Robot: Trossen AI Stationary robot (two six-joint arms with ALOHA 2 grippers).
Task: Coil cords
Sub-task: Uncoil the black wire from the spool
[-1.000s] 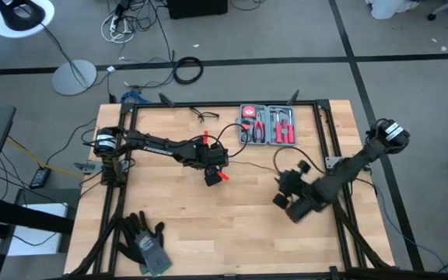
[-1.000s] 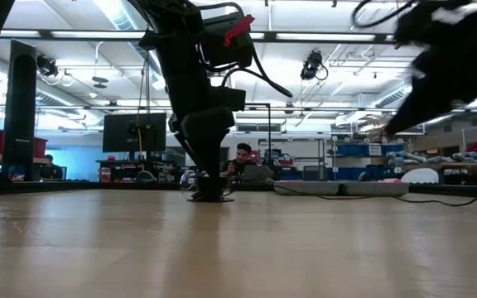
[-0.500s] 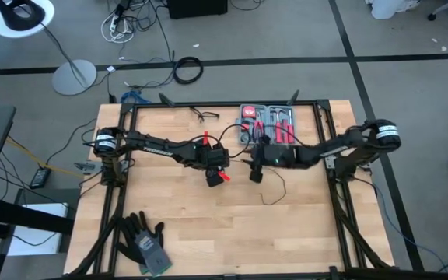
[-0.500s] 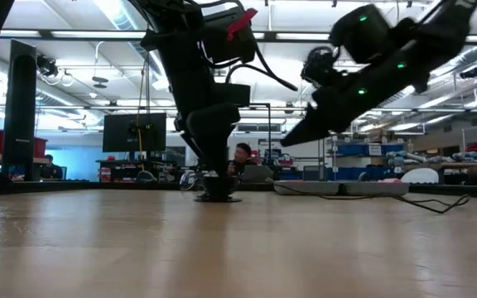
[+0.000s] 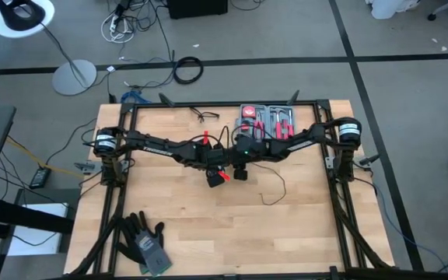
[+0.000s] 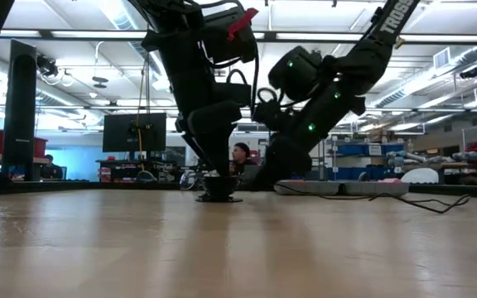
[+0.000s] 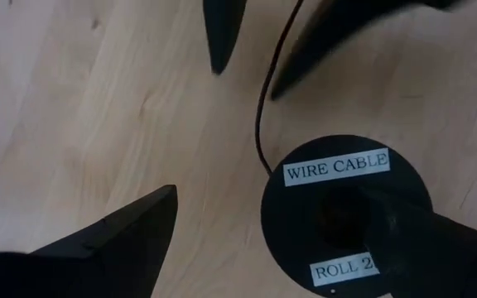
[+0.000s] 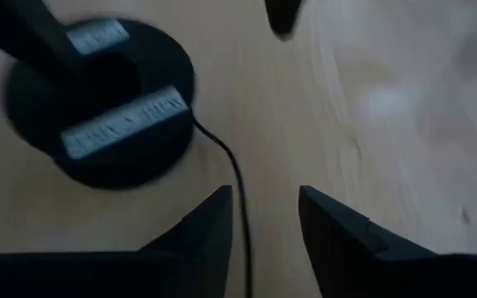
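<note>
The right gripper (image 5: 240, 173) has swung across the table to the spool (image 7: 346, 213), its fingers parted astride the thin cord (image 8: 237, 194). The left gripper (image 5: 212, 180) hangs open over the spool at table centre. Much cord lies loose; coiling appears unfinished.

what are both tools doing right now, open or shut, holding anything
Left tool: open, one finger on the spool, not gripping it.
Right tool: open, straddling the cable beside the spool, not closed on it.

floor (image 5: 411, 85): grey | lamp base (image 5: 74, 77): round | ceiling lights (image 6: 122, 15): lit
</note>
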